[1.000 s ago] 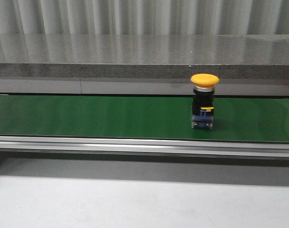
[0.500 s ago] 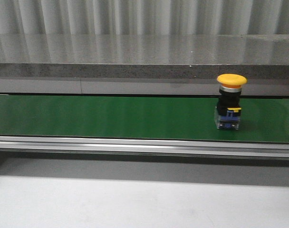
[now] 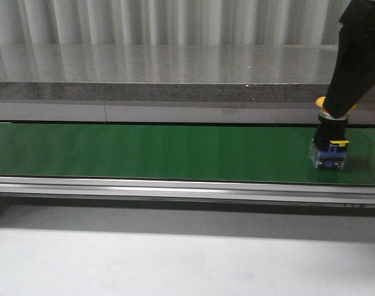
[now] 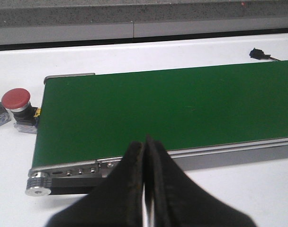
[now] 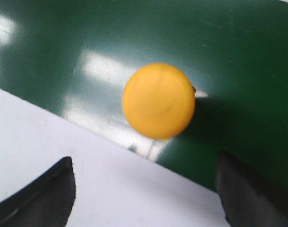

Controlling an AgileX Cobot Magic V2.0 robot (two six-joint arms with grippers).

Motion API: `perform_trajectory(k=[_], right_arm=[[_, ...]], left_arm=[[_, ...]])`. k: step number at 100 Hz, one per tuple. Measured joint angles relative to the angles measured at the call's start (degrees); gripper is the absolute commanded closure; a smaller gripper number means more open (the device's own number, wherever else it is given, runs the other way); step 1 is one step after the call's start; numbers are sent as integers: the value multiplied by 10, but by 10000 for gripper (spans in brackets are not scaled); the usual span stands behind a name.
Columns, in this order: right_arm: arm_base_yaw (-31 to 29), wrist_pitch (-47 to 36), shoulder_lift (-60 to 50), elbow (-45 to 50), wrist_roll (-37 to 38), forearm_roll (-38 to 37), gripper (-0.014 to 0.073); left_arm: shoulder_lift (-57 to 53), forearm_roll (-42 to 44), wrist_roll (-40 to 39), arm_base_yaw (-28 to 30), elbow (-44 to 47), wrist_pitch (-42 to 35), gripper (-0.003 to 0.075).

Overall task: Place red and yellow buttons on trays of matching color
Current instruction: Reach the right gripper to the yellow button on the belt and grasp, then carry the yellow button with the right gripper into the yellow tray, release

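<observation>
The yellow button [image 3: 331, 145] is seen upright on the green belt [image 3: 175, 151], far right. The right end effector [image 5: 146, 189] is spread wide above it, empty. The left end effector [image 4: 145, 189] is closed, empty, near a red button [image 4: 18, 106] on the bench [image 4: 21, 64].

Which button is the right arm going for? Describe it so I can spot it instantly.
Find the green conveyor belt and follow it to its right end, under the right gripper. The yellow button stands upright there: yellow mushroom cap, black body, blue base. The red button lies off the belt.

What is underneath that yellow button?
The yellow button stands upright on the green belt. The right gripper hangs open above it, partly covering its cap in the front view.
</observation>
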Motion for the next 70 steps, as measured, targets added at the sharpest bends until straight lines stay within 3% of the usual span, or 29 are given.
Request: perform_trajectory(k=[13, 25, 35, 56, 70], right_arm=[[0, -51, 30, 0, -2, -15, 99], [0, -80, 50, 0, -2, -24, 346], [0, -91, 55, 0, -2, -27, 482], [-6, -101, 45, 0, -2, -28, 503], [-49, -114, 7, 0, 7, -28, 503]], left_arm=[[0, 0, 0, 0, 0, 0, 741], [0, 0, 0, 0, 0, 0, 741], [0, 0, 0, 0, 0, 0, 741], [0, 0, 0, 0, 0, 0, 741], [0, 0, 0, 0, 0, 0, 741]])
